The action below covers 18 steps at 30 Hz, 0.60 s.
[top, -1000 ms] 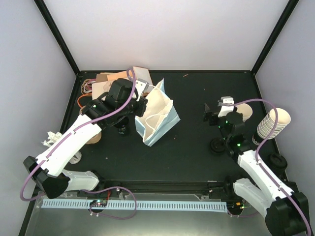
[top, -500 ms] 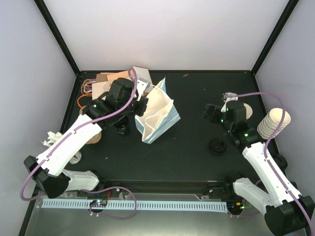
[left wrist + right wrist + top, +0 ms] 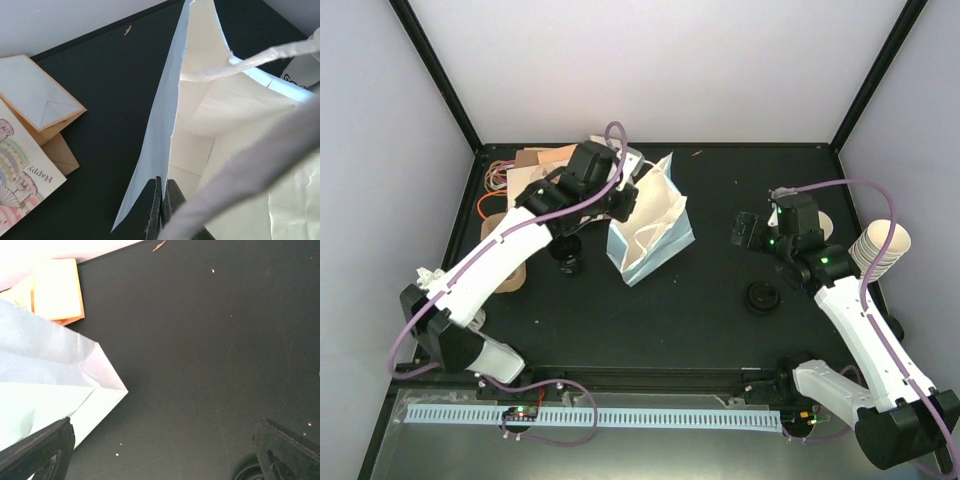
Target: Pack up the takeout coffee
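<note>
Left wrist: you are clamping the left gripper (image 3: 161, 184) onto the paper bag (image 3: 200, 115) wall, holding it open; the right gripper (image 3: 745, 232) is hovering wide-jawed, needing the takeout coffee (image 3: 760, 297) next.

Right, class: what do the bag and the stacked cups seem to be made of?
The bag: matte paper, pale blue outside, white inside; sharp creases, twisted handle. The stacked cups: probably paper, cream, matte; thin nested rims.
</note>
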Available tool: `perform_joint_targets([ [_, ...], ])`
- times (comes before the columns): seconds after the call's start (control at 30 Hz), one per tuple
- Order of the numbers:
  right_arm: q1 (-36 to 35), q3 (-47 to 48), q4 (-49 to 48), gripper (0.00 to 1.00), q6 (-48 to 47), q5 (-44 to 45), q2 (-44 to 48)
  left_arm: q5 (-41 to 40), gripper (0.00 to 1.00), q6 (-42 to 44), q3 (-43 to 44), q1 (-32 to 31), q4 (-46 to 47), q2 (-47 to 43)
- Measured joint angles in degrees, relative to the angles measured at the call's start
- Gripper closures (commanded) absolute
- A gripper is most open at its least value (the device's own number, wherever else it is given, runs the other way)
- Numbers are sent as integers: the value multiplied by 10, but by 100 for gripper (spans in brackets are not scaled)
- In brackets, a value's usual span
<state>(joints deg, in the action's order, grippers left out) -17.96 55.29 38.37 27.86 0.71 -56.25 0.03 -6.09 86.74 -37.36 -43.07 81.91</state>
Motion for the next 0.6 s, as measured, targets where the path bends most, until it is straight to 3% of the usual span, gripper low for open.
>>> perform_joint_targets([
  [0.37,0,-1,16,0,-5,-1,0,2,99,-34,158,16,-13,139],
  [0.6,0,-6,15,0,-5,0,3,2,98,-40,180,21,-18,176],
])
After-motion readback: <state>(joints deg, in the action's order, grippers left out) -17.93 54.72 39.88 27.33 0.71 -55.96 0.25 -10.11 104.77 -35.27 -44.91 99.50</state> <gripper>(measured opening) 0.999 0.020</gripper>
